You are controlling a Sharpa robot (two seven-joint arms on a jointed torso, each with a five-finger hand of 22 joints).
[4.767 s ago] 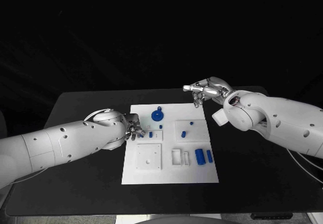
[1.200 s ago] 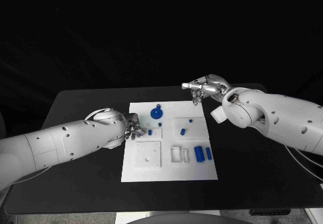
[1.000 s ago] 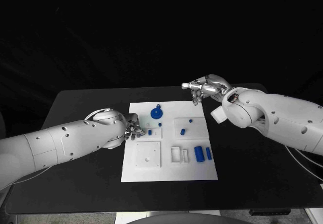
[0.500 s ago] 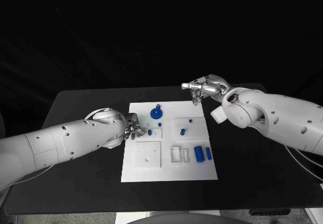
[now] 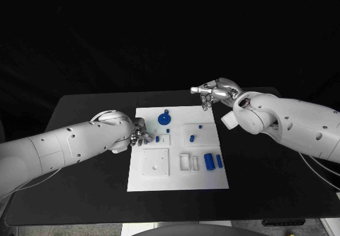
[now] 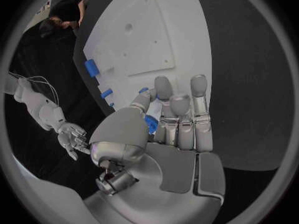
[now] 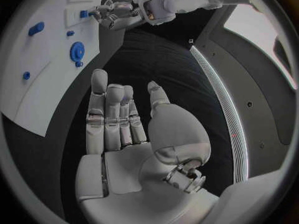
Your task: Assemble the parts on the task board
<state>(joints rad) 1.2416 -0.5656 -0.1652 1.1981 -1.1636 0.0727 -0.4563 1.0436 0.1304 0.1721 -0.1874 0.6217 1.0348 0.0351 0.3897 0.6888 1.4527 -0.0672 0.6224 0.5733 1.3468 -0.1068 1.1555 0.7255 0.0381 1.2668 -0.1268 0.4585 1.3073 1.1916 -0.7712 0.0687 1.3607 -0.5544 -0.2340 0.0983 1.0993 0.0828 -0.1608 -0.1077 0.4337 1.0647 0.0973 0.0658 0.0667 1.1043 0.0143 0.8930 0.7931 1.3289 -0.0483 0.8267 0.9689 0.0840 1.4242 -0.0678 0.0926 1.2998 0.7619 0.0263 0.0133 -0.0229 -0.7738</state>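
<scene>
1. Task board point(image 5: 177, 169): white plate lying flat at the middle of the black tabletop point(image 5: 85, 113), long side running away from the robot. No lettering, brand or label can be read on it or on the parts.
2. Round blue part point(image 5: 164, 118): sits on the far section of the board, with a small blue peg point(image 5: 168, 131) just nearer the robot.
3. Right-centre panel: carries a small blue stud point(image 5: 200, 127) and a short blue bar point(image 5: 192, 139).
4. Near-right section: a large blue block point(image 5: 210, 162) and a slim blue piece point(image 5: 219, 160) lie side by side, next to two white slots.
5. Left robot hand point(image 5: 139, 136): rests at the board's left edge. In the left wrist view its fingers curl near a small blue part point(image 6: 151, 124) just beyond the thumb tip; that part sits on the board.
6. Right robot hand point(image 5: 212, 95): hangs over the board's far right corner. In the right wrist view its fingers point(image 7: 114, 114) are extended, close together, and hold nothing.
</scene>
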